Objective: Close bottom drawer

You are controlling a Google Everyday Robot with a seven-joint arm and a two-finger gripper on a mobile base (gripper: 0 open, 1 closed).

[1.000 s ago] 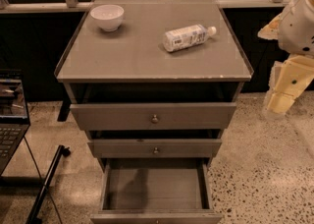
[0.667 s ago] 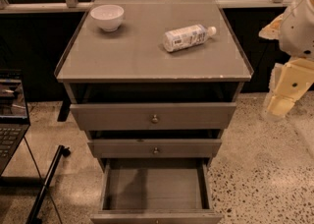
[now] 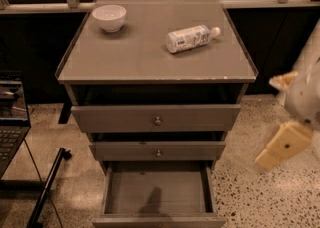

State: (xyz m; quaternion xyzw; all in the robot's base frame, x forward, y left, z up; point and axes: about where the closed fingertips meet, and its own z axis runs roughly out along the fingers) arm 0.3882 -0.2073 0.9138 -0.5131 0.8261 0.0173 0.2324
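Note:
The bottom drawer (image 3: 157, 192) of the grey-brown cabinet is pulled far out, and its shallow box is empty. Its front panel (image 3: 159, 220) sits at the lower edge of the view, with the knob out of sight. The middle drawer (image 3: 158, 151) and top drawer (image 3: 156, 118) each stand slightly out and show a small round knob. My gripper (image 3: 281, 114) hangs at the right of the cabinet, at about the height of the upper drawers and apart from them. It is open and empty, with cream fingers (image 3: 285, 146).
A white bowl (image 3: 109, 17) and a lying plastic bottle (image 3: 191, 38) rest on the cabinet top (image 3: 125, 57). A laptop (image 3: 10, 122) on a stand is at the left, with a dark pole (image 3: 47, 187) leaning below it. The floor is speckled terrazzo (image 3: 260, 197).
My gripper has dropped lower at the right of the cabinet and looks blurred with motion. The drawers, bowl and bottle have not moved.

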